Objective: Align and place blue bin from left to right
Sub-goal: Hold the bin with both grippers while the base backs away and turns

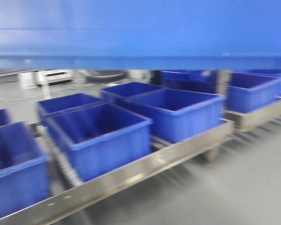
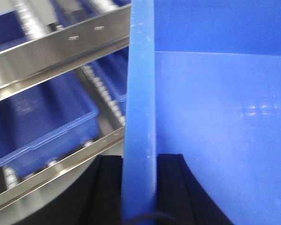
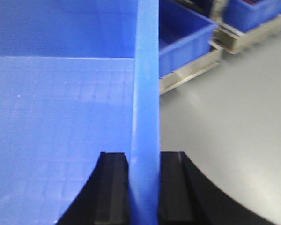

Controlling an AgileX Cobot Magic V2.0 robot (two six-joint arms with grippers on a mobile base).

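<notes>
Filling the top of the front view, the blue bin hangs in the air as a broad, bright-blue band, well above the roller rack and touching nothing below it. The left gripper is clamped on the bin's left wall, one black finger outside and the other inside, with the rim running straight up between them. The right gripper pinches the opposite wall in the same way. A faint square grid shows on the bin's inner bottom in the right wrist view.

Below, the rack is a long frame of bright metal rails set slantwise across the room. Small rollers lie between the rails. Several darker blue tubs sit on it in loose rows, some touching and some apart. A second rack stands to the right with more tubs. The floor is smooth, plain grey. Pale equipment stands far back, too blurred to identify. Motion blur across the front view leaves any lettering on tubs or rails unreadable.
</notes>
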